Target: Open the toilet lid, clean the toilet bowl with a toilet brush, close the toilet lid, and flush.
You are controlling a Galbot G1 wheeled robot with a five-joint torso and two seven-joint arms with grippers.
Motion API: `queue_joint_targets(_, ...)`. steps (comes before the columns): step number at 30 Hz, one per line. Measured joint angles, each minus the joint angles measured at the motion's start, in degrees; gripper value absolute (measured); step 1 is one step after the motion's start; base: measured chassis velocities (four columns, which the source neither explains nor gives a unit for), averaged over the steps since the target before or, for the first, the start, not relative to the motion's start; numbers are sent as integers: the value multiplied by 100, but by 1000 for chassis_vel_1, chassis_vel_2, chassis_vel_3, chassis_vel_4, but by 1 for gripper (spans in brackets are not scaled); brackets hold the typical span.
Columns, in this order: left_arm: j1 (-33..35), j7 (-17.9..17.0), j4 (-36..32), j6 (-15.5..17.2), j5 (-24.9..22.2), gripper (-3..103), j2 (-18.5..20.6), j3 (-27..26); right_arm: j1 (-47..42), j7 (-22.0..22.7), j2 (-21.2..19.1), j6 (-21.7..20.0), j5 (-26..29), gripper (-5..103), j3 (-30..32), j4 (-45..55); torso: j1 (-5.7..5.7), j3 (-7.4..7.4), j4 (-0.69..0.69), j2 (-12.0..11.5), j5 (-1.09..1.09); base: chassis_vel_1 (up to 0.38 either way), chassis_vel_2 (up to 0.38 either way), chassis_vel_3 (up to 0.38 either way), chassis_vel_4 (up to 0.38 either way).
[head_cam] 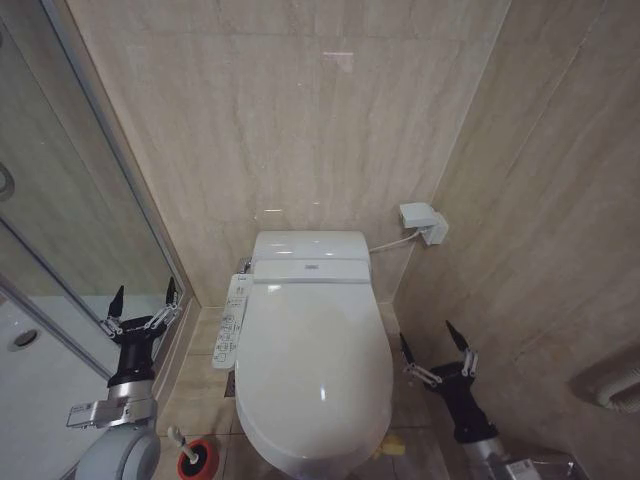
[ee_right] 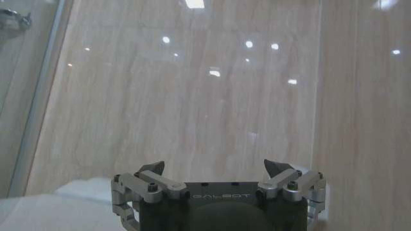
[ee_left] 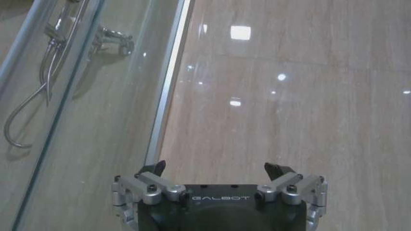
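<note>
Beige marbled tile walls (head_cam: 300,120) close round the toilet, with a glass shower screen (head_cam: 60,220) on the robot's left. Glossy white and oval, the toilet lid (head_cam: 315,380) lies shut over the toilet bowl, which it hides, and a small yellow strap (head_cam: 393,449) sticks out at its front right edge. Nothing is done yet: the opening step is in hand, and the next move likely calls for one gripper to come down to that strap or the lid's front edge and lift. The left gripper (head_cam: 144,296) hangs beside the toilet's left side near the screen, fingers spread and empty. The right gripper (head_cam: 430,344) hangs just beside the lid's right edge, likewise spread and empty. On the floor at the toilet's front left, the toilet brush (head_cam: 178,440) stands in a small red holder (head_cam: 198,460).
</note>
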Motion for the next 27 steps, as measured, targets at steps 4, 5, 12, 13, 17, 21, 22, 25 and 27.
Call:
queue_joint_targets(4,-6,1,17,0,-3,100,8,0,146,-8,-87,-38,111,100,-5,143,0,0,0,0,-1,0,0,0,0)
queue_joint_targets(5,-6,2,26,0,-4,100,6,0,187,-81,-76,-46,204,100,-54,233,0,0,0,0,-1,0,0,0,0)
queue_joint_targets(12,31,9,44,10,39,100,14,-6,151,-869,162,79,535,100,-951,413,-1,-1,-2,1,-2,0,0,0,0)
queue_joint_targets(13,49,9,31,13,45,100,24,-34,147,-969,170,127,515,100,-1125,317,-1,-1,-2,1,-3,0,0,0,0)
queue_joint_targets(17,130,12,-11,17,56,100,43,-119,218,-1134,187,263,233,100,-1472,-54,-1,-1,-2,1,-2,0,0,0,0)
queue_joint_targets(21,241,17,6,16,59,100,71,-233,404,-1155,297,353,-15,100,-1688,-583,-2,-1,0,1,-2,0,0,0,0)
queue_joint_targets(22,238,18,55,16,59,100,108,-248,459,-1151,337,365,-76,100,-1717,-738,-2,-1,0,1,-2,0,0,0,0)
queue_joint_targets(25,152,16,220,22,44,100,232,-253,558,-1138,422,404,-200,100,-1746,-1024,-2,-1,0,1,-3,0,0,0,0)
queue_joint_targets(27,35,-8,388,40,11,100,376,-192,641,-1102,544,444,-316,100,-1753,-1331,-1,-1,-2,1,-2,0,0,0,0)
